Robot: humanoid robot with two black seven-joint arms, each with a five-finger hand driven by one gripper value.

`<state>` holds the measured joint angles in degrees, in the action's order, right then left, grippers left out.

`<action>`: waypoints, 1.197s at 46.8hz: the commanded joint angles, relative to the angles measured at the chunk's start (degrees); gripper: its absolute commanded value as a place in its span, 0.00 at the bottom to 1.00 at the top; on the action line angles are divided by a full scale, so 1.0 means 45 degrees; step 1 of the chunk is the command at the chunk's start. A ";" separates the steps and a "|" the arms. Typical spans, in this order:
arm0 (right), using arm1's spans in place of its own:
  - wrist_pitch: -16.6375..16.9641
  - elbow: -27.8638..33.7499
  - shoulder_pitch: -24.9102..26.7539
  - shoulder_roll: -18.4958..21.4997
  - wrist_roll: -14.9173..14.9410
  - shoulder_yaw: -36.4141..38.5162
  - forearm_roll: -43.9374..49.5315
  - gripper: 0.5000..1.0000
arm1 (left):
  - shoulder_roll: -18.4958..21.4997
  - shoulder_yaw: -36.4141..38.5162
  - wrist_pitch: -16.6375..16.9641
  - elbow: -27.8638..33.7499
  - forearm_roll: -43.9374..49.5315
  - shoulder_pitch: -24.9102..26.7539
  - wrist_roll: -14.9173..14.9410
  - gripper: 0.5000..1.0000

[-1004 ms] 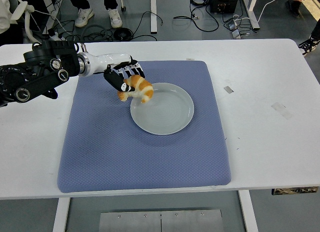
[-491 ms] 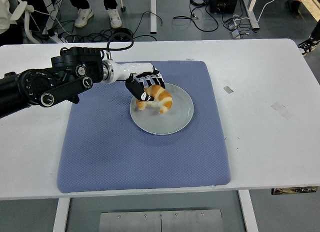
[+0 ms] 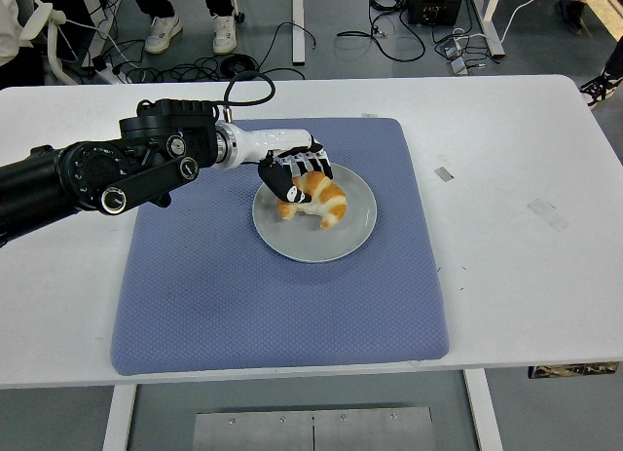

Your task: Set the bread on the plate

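We take the plate (image 3: 341,239) as our landmark; it sits on the blue mat (image 3: 243,295) toward the far side of the white bench (image 3: 526,276). A second ago the bread (image 3: 319,199) hung over the plate's far-left rim, carried in the left hand (image 3: 292,176); half a second ago it had crossed the rim; now it lies over the plate's middle-left, low and, as far as we can judge, touching or almost touching the plate's surface; we cannot be sure that it bears its own weight yet. That means the carry is done and the task is nearly finished; in our judgement only the release and a clean withdrawal remain.

The fingers (image 3: 310,165) are curled over the bread's far and left side, clamped on it, with the thumb side at the plate's left edge; they are not spread at all. The arm reaches in from left of the plate, across the mat. The right hand does not show. When we let go, the bread may roll a little toward the plate's middle, which does no harm; dragging it back over the rim while pulling away is the risk to watch.
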<state>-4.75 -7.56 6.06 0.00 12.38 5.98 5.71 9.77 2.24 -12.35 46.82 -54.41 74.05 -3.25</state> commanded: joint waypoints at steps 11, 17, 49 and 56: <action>0.0000 0.0000 0.0001 0.0000 0.0002 0.0000 0.0000 1.00 | -0.0198 0.0069 0.0049 -0.0287 0.0020 -0.0089 0.0018 0.00; 0.0000 -0.0019 0.0001 0.0000 0.0002 0.0000 0.0000 1.00 | -0.0218 0.0069 0.0147 -0.0385 0.0020 -0.0166 0.0018 0.38; 0.0000 -0.0019 0.0001 0.0000 0.0002 0.0000 0.0000 1.00 | -0.0237 -0.0107 0.0283 -0.0405 0.1132 0.0438 0.0136 0.98; 0.0000 -0.0019 0.0001 0.0000 0.0002 0.0000 0.0000 1.00 | -0.0140 -0.0107 0.0322 -0.0405 0.1621 0.0848 0.0136 0.98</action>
<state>-4.75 -7.65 6.07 0.00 12.39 5.98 5.71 8.95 1.74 -10.91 45.00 -47.80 77.29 -2.64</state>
